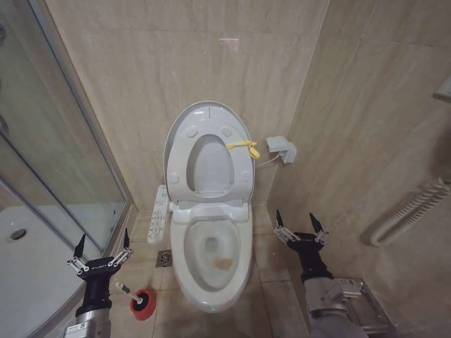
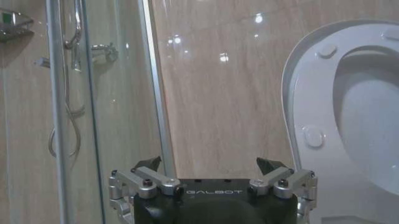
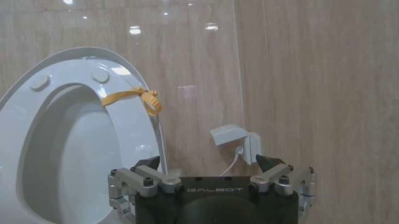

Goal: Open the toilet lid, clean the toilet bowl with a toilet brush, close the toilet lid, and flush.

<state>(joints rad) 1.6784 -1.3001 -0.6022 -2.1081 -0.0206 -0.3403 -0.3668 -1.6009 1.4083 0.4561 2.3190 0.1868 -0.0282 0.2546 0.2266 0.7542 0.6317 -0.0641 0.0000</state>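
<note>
Two arms hang low at the bottom of the head view, one on each side of the toilet bowl point(image 1: 211, 260), and neither holds anything. The left gripper point(image 1: 102, 248) sits at lower left with its jaws spread; the right gripper point(image 1: 299, 227) sits at lower right, jaws spread as well. The toilet lid point(image 1: 180, 130) stands upright against the back wall at centre frame, the seat ring raised against it and bound to it by a yellow tie point(image 1: 244, 147) on the right edge. So the lid is already open, and fetching the brush looks like the step in hand.

The toilet brush point(image 1: 143, 303) stands on the floor at lower left, its red base just beside the left gripper's forearm and close to the bowl's foot. The left arm seems the better choice. A good pick would come down over the thin handle, close on it above the holder, and lift straight up so the base stays put.
</note>
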